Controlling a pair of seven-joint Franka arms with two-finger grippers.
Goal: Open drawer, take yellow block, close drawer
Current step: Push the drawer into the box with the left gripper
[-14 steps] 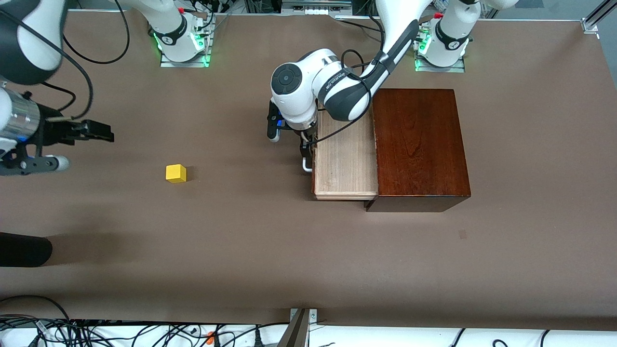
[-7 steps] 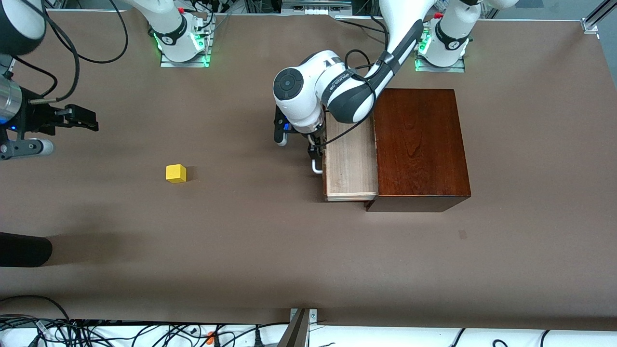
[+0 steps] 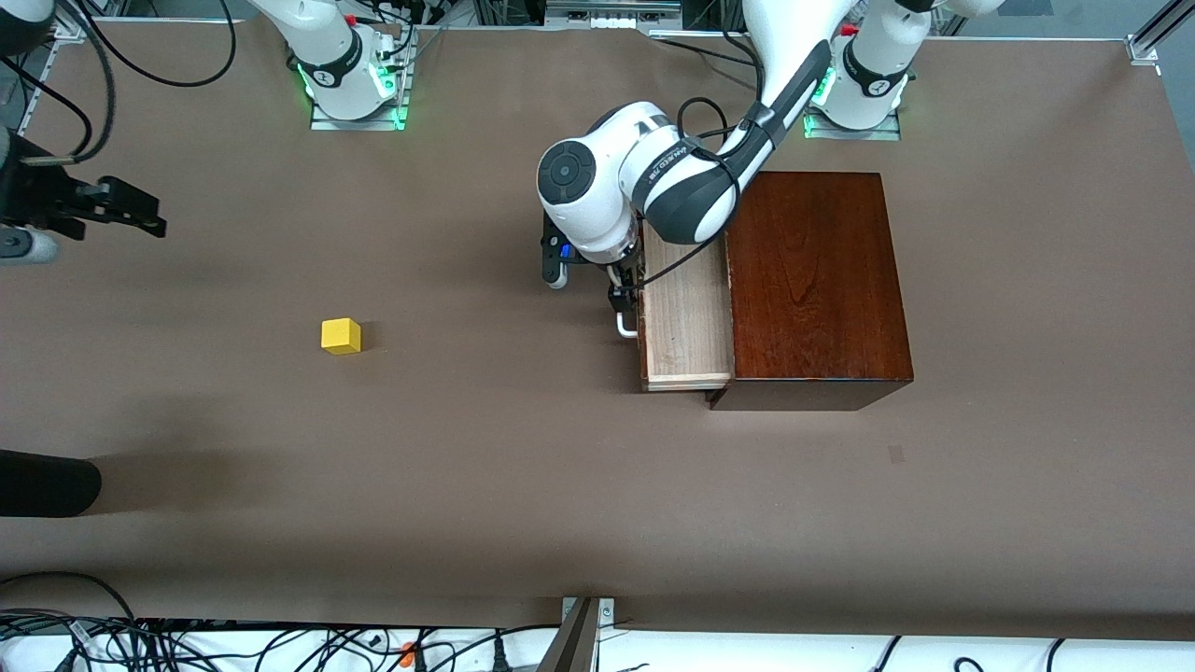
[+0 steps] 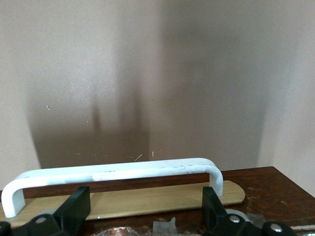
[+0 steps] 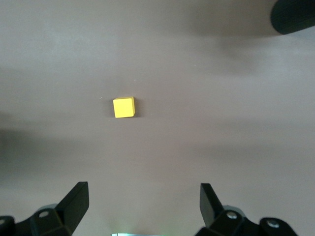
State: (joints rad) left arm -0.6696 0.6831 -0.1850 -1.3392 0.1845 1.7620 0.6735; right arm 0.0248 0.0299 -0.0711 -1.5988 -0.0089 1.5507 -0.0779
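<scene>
Front view: yellow block point(image 3: 341, 336) sits alone on the brown table point(image 3: 467, 467), well apart from the wooden box point(image 3: 817, 280) and toward the right arm's end, so the taking step reads as done. Drawer point(image 3: 689, 322) stands partly out of the box, pale wood interior bare; closing is judged the step in hand. Left gripper point(image 3: 624, 297) is at the drawer front by the white bar handle point(image 3: 627, 325). Left wrist view shows its fingers point(image 4: 74, 211) spread wide along the drawer-front side of the handle point(image 4: 113, 172), not clamped on it, with nothing held. Right gripper point(image 3: 117, 210) hangs over the table edge at the right arm's end, still moving away, fingers point(image 5: 76, 201) wide apart and empty; the block point(image 5: 123, 107) shows on the table in its wrist view. Next move, as judged: a straight push on the drawer front, square to the box, until the front meets the casing; an off-axis push could skew the tray or shift the box. Materials: box top glossy dark reddish-brown wood with visible grain; drawer interior matte pale wood; handle a smooth white bar with rounded ends; block a plain, sharp-edged cube; table covering matte brown.
</scene>
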